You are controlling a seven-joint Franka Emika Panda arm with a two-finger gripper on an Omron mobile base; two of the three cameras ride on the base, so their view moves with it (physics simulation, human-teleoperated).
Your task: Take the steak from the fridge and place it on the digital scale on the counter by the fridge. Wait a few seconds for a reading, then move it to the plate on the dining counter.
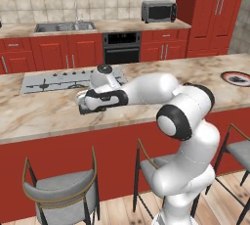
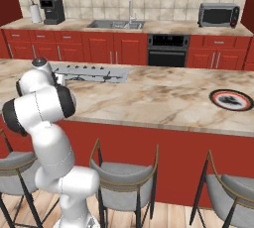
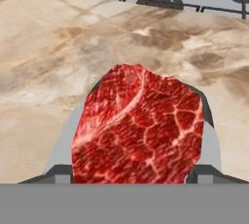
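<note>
I have the arm (image 1: 146,89) reached out low across the counter (image 1: 44,111), just in front of the cooktop (image 1: 53,79), because that is where the scale (image 1: 90,110) sits, a dark sliver showing under the hand. In the hand view the steak (image 3: 138,128) lies flat between the two fingers (image 3: 65,142), one grey pad against each side, so I read the gripper (image 3: 136,169) as closed on the meat at about its width. I can't tell from here whether the steak rests on the scale or is lifted clear of it, since the meat hides what lies beneath. The plate (image 1: 238,78) waits well apart, far along the same counter on the right, ready for the final drop.
</note>
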